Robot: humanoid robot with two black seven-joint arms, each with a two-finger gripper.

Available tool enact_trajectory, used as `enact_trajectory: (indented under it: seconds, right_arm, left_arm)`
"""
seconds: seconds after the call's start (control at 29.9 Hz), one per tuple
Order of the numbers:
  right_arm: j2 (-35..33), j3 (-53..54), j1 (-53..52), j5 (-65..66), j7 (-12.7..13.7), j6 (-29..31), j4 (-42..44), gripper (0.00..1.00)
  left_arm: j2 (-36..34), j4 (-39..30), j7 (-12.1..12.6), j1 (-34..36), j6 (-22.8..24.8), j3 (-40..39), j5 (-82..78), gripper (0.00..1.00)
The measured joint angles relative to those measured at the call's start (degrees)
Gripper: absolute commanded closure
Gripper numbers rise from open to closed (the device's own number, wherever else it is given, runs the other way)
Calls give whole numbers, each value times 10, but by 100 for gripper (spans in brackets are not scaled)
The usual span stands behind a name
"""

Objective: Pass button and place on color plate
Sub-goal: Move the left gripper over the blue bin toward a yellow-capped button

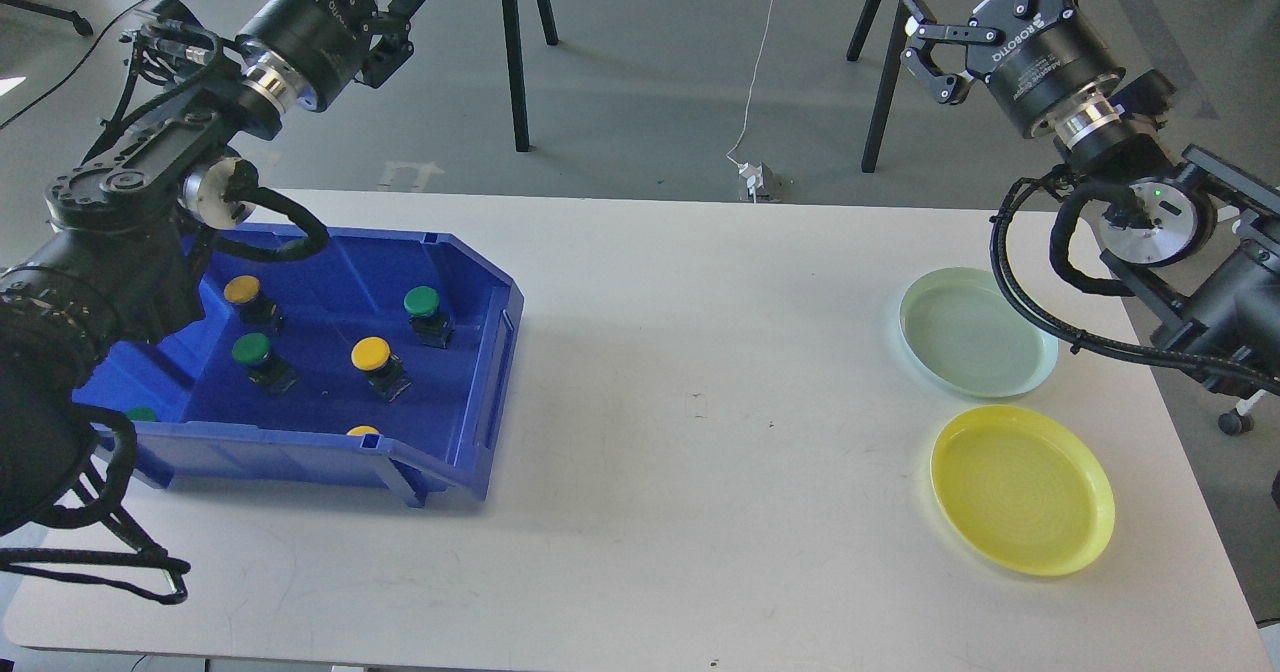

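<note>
White table [640, 372] mostly bare. Blue bin [470, 392] at my left, holds all buttons I can see — yellow button [371, 353], green button [421, 301], another green [250, 348], another yellow [241, 289], two more half hidden behind front wall. Pale green plate [975, 337] and yellow plate [1020, 487] at my right, both empty — nothing passed yet, whole task left. Left gripper [385, 22] raised above bin's far end, holds nothing, finger spread: cannot tell. Right gripper [930, 42] raised beyond plates, fingers spread wide, empty. Middle of table free for handover.
</note>
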State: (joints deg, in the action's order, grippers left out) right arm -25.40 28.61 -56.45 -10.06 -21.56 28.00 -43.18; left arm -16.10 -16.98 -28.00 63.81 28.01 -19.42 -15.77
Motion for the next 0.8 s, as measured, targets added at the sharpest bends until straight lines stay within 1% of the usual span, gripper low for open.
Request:
enact_trajectory:
  seconds: [0.23, 0.3, 0.4, 0.47, 0.6, 0.7, 0.74, 0.8]
  right_arm:
    - [0, 5, 18, 0, 0, 0, -2, 1]
    - [0, 6, 18, 0, -1, 0, -2, 1]
    - [0, 8, 19, 0, -1, 0, -3, 1]
    - [-1, 9, 24, 0, -1, 0, -4, 1]
    - [-18, 20, 43, 0, -3, 0, -5, 1]
    - [-31, 32, 53, -1, -3, 0, -5, 1]
    - [-35, 36, 54, -1, -3, 0, -5, 1]
    - [-45, 45, 55, -2, -3, 0, -5, 1]
  left_arm:
    - [-10, 0, 0, 4, 0, -2, 4, 0]
    - [-22, 2, 0, 6, 0, -19, 19, 0]
    - [-25, -3, 0, 3, 0, -74, 62, 0]
    - [-19, -24, 0, 0, 0, -109, 78, 1]
    - [-23, -81, 0, -17, 0, -174, 91, 5]
    - [-32, -116, 0, -46, 0, -250, 99, 5]
    - [-35, -135, 0, -56, 0, -265, 99, 5]
    - [-52, -183, 0, -75, 0, -269, 85, 5]
